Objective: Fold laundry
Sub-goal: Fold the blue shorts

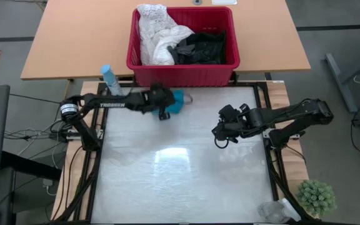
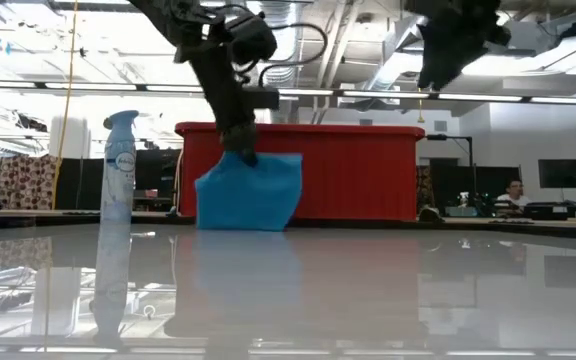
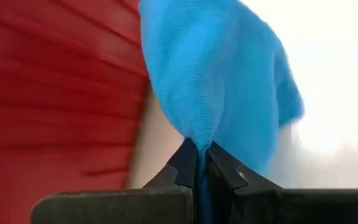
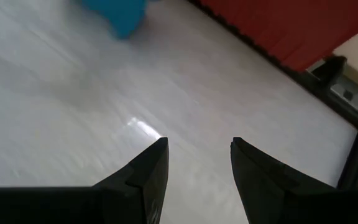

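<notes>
Your left gripper (image 1: 163, 114) is clenched on the small teal garment (image 2: 251, 190), which hangs from its fingertips (image 3: 188, 163) just in front of the red basket (image 1: 183, 73), its lower edge on the table (image 1: 180, 181). Further right, your right gripper (image 4: 196, 163) hovers with fingers apart, holding nothing, well away from the garment.

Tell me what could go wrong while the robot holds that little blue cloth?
The left gripper pinches only a small bunch of the small teal fabric garment, so it might slip out. The cloth hangs close to the red plastic slotted basket and could snag on it. The tall pale spray bottle stands nearby and a swinging arm could tip it.
</notes>
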Controlling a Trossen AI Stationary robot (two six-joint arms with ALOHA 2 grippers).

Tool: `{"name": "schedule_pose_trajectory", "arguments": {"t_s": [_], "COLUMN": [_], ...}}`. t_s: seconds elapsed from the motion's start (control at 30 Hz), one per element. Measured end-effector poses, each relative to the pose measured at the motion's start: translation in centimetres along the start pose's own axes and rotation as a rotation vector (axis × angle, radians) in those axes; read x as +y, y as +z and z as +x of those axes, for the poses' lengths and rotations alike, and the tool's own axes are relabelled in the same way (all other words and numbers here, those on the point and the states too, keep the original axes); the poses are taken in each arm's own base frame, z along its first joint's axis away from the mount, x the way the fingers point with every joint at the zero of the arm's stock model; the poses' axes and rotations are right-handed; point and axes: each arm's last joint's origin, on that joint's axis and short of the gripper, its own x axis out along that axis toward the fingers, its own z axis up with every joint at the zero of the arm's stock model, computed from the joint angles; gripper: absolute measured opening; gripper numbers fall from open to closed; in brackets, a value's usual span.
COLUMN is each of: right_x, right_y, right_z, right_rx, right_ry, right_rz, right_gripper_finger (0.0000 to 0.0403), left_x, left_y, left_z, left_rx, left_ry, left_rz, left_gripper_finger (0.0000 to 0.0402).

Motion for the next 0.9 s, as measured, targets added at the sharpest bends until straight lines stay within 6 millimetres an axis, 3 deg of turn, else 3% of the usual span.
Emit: {"name": "schedule_pose_trajectory", "arguments": {"t_s": [0.2, 0.4, 0.57, 0.73, 0.9], "right_x": [0.6, 1.4, 2.0, 2.9, 4.0], "right_y": [-1.6, -1.6, -2.0, -2.9, -3.0], "right_z": [1.8, 2.5, 3.4, 5.1, 6.7], "right_rx": [0.011, -0.027, -0.048, -0.008, -0.079], "right_ry": [0.005, 0.071, 0.13, 0.285, 0.495], "right_rz": [-0.013, -0.089, -0.133, -0.166, -0.087], "right_gripper_finger": [0.0195, 0.0195, 0.0197, 0.0208, 0.022], "left_x": [-6.4, -10.0, -11.3, -12.3, -12.6], "left_y": [-2.1, -1.6, -1.6, -1.7, -2.5], "left_z": [-1.1, -3.1, -4.1, -4.8, -5.7], "left_rx": [0.027, -0.028, -0.018, -0.003, 0.085], "left_ry": [-0.136, -0.377, -0.488, -0.67, -0.702], "left_rz": [0.05, -0.006, -0.032, -0.062, -0.063], "left_gripper_finger": [0.0, 0.0001, 0.0034, 0.0103, 0.0168]}}
